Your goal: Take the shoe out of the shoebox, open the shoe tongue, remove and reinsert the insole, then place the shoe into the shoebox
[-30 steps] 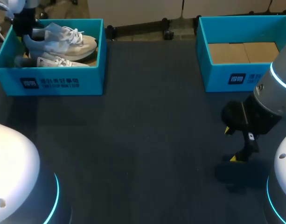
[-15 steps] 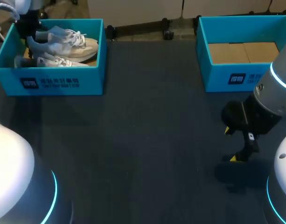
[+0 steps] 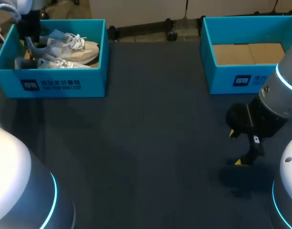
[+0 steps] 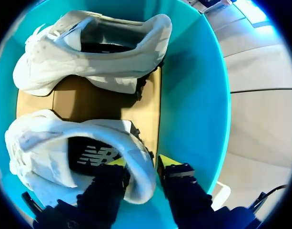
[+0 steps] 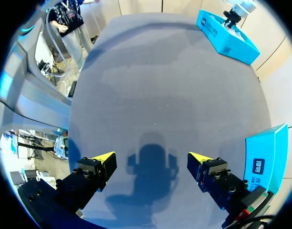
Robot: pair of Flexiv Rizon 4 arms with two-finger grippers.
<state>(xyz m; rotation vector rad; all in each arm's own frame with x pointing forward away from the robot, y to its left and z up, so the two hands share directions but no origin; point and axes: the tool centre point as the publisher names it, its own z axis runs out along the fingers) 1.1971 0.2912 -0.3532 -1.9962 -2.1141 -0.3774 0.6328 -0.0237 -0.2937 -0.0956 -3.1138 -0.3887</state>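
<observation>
Right hand, lower right of the frame, hangs over the dark desk, its yellow-tipped fingers spread wide apart with nothing between them. Its shadow falls on the desk surface just beneath it.

Beyond it, at the upper right of the frame, a second shoebox in teal stands open and shows a brown cardboard floor.

Across the desk, at the upper left of the frame, the teal shoebox holds a pair of pale lace-up trainers lying lengthwise. The left hand reaches down into the left end of this box and is opening around the heel of the shoe. One finger sits inside the collar and the other is at the outside of the heel. In the head view this shoe is the one toward the back wall, with its toe pointing to the middle of the frame. Whether its sole is off the box floor cannot be told. The second shoe lies just ahead of the fingers, beside the first one, on the box's cardboard bottom.
</observation>
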